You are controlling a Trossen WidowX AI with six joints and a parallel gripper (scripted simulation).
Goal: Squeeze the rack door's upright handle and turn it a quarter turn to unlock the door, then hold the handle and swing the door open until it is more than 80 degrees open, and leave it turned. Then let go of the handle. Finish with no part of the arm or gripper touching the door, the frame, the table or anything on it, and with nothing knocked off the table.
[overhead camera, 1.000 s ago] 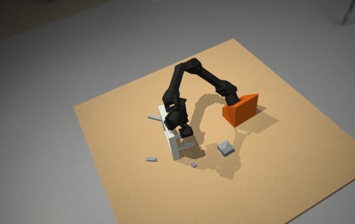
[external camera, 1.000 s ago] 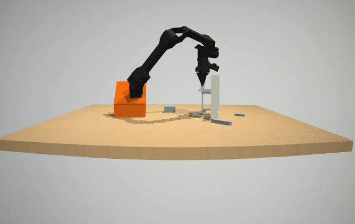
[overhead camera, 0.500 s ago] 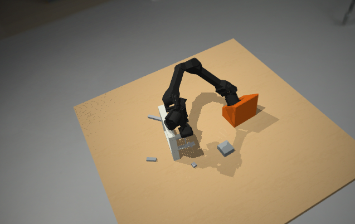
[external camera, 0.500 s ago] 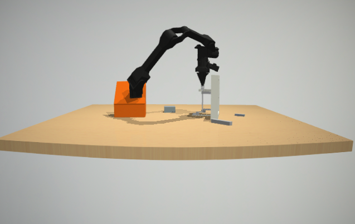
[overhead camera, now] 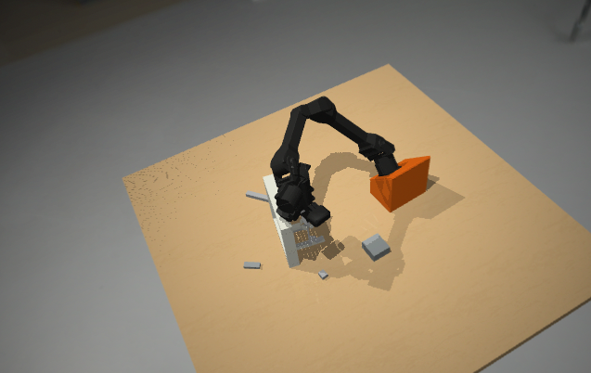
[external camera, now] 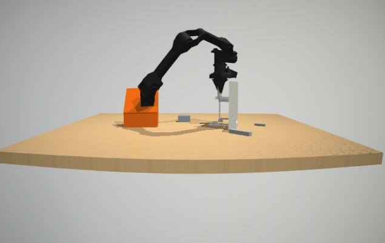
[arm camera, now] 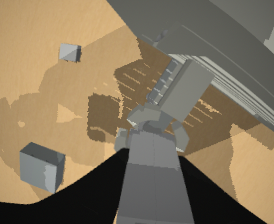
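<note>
Black fingers (external camera: 220,92) grip the upright handle (external camera: 219,107) (arm camera: 155,185) in front of the pale frame (overhead camera: 292,250) (external camera: 232,104); the quarter turn likely needs a firm squeeze and rotation about the handle's own axis.

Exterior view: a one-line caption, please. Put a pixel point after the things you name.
Black arm arches from its orange base, fingers (external camera: 220,92) shut on the upright handle (external camera: 219,109) beside the white rack frame (external camera: 233,104).

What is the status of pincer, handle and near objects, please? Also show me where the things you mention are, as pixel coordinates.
Pincer (external camera: 220,92) (arm camera: 150,159) shut on upright handle (external camera: 219,106) (arm camera: 154,187). Frame (overhead camera: 292,250) (external camera: 233,104) standing close beside. Large grey block (overhead camera: 376,247) (external camera: 184,118) (arm camera: 38,169) on table, apart from handle.
</note>
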